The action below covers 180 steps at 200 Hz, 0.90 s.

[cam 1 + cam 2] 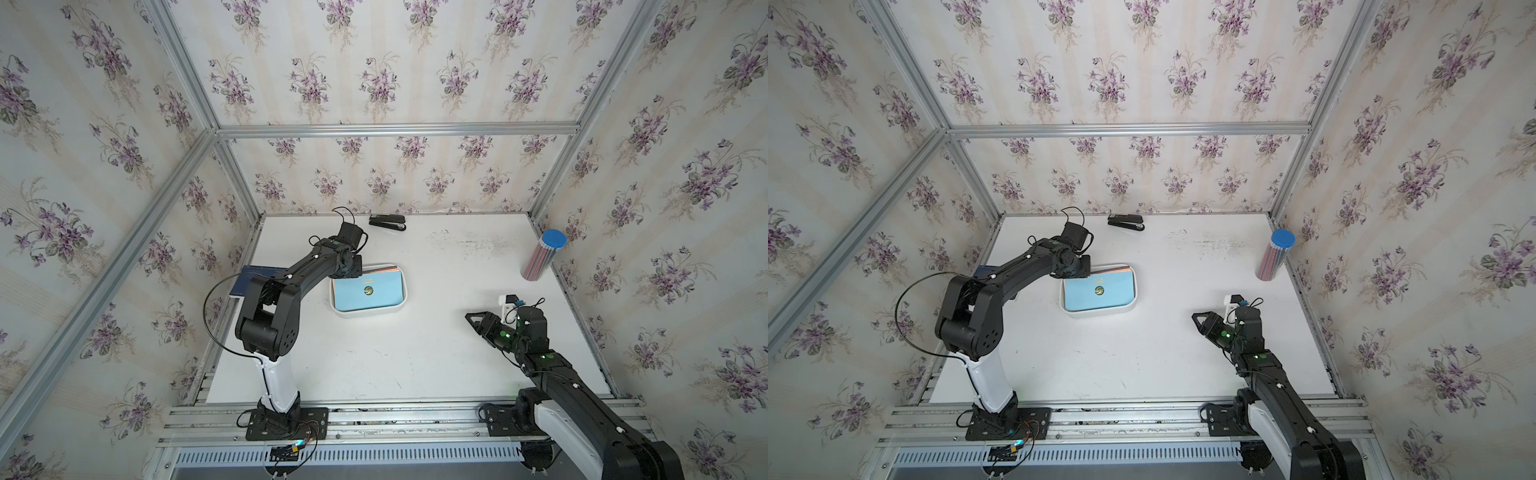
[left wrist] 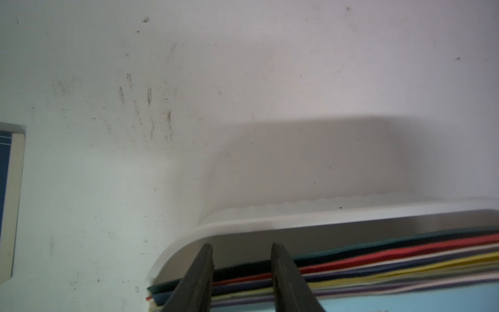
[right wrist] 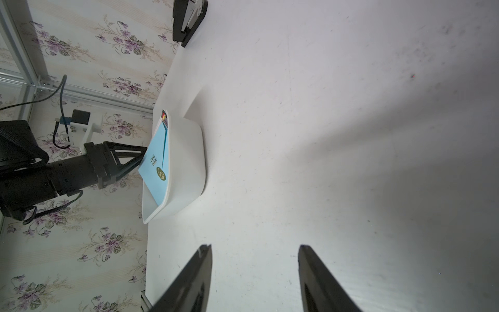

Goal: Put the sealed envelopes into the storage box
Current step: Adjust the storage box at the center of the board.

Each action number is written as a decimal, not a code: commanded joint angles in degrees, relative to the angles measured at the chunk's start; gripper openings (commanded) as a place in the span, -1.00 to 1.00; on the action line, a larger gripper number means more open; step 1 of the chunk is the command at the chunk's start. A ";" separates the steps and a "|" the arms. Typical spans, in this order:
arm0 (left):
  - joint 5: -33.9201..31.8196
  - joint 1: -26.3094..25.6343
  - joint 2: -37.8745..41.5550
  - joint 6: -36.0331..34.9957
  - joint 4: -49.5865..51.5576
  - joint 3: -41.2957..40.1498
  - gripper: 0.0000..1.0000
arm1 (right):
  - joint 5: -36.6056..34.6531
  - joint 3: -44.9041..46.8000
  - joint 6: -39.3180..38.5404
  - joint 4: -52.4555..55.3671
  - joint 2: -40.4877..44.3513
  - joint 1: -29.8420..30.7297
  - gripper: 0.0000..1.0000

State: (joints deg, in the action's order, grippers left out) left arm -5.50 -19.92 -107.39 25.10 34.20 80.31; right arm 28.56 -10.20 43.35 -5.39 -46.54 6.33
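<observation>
Envelopes (image 1: pixel 368 293) all stacked in the storage box (image 1: pixel 368 314)?

— I judge so: light blue on top, none loose on the table (image 1: pixel 415 353). Left to right: the book (image 1: pixel 248 277) lies outside the box, then my left gripper (image 2: pixel 241 244), its 2 jaws narrowly apart, gripping nothing, tips at the stack's end.

— How to finish well?

— I'd press that end flat gently, because the blue envelope seems to ride above the rim, then lift straight up without snagging it. My right gripper (image 3: pixel 255 245) hangs wide and empty over bare table, well apart.
</observation>
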 commanded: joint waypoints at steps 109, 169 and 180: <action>-16.12 0.67 32.67 -1.65 -4.50 -18.56 1.00 | -10.72 -7.23 -7.24 -0.16 -4.17 0.01 0.24; -19.95 3.70 53.93 -14.13 -20.78 -44.01 1.00 | -34.89 -9.97 -23.73 -14.73 -7.31 0.18 0.50; -19.88 4.29 54.39 -14.79 -24.45 -46.76 1.00 | -38.11 -8.07 -26.94 -19.22 -7.01 0.17 0.51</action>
State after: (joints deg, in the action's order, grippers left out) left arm -25.26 -16.56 -54.78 16.34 20.51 38.33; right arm 2.96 -20.51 27.18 -13.15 -53.74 6.39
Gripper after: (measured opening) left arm 0.997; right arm 0.754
